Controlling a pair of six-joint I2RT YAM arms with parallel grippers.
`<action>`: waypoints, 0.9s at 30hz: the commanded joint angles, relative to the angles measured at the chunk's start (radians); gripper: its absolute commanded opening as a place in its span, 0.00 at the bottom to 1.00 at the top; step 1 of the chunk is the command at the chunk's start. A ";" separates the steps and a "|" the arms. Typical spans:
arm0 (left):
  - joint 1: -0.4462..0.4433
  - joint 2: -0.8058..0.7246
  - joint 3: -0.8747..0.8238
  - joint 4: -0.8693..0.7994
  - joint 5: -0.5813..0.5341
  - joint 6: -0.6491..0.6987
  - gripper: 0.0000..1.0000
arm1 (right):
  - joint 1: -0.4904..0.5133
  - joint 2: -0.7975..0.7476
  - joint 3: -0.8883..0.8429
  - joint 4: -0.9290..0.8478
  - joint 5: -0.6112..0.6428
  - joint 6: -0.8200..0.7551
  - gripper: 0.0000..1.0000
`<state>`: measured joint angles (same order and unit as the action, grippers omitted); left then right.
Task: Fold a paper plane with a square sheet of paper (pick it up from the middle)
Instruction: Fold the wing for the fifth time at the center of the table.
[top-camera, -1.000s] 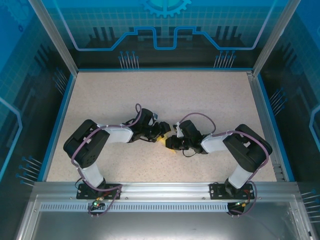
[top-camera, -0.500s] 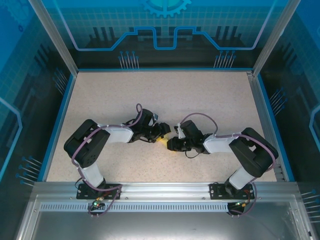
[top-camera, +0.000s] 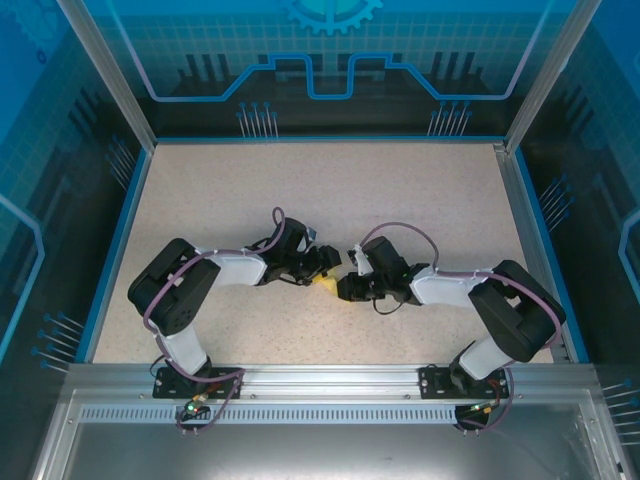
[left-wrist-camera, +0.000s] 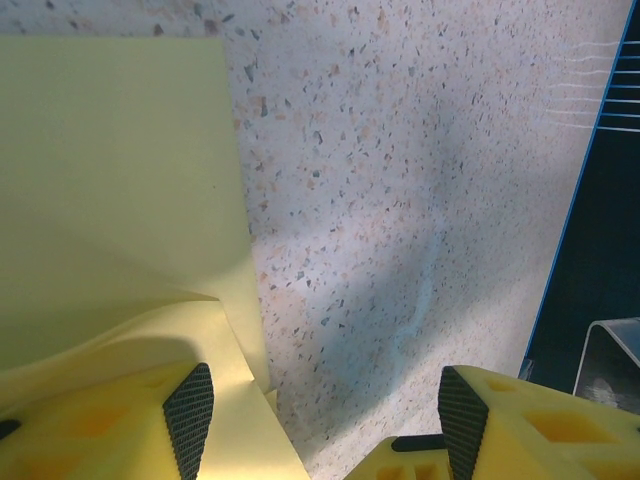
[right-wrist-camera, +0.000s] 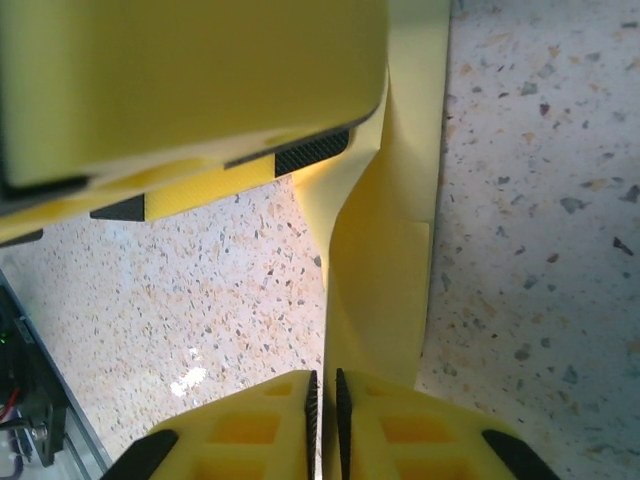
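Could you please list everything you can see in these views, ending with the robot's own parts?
paper: one, pale yellow, partly folded, mid-table between the two grippers
table: one, speckled beige, under everything
walls: blue, around the table's far, left and right sides
rail: one, silver, along the near edge, carrying the arm bases
arms: two, black and white with purple cables; left arm and right arm reach inward to meet
left gripper: one, yellow fingers with black pads, open, one finger over the paper
right gripper: one, same colours, shut on the paper's edge
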<state>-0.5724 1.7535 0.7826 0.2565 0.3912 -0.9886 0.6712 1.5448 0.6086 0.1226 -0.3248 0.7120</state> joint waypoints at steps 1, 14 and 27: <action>-0.001 0.015 0.023 -0.026 0.021 0.021 0.65 | -0.018 0.009 0.011 -0.018 -0.048 -0.023 0.11; 0.000 0.016 0.022 -0.046 0.010 0.014 0.65 | -0.024 0.065 -0.086 0.020 -0.135 -0.115 0.11; -0.001 0.024 0.039 -0.056 0.021 0.019 0.65 | -0.037 -0.015 -0.004 -0.076 -0.112 -0.100 0.23</action>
<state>-0.5732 1.7538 0.7864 0.2283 0.4015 -0.9886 0.6514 1.5455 0.5770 0.0952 -0.4305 0.6067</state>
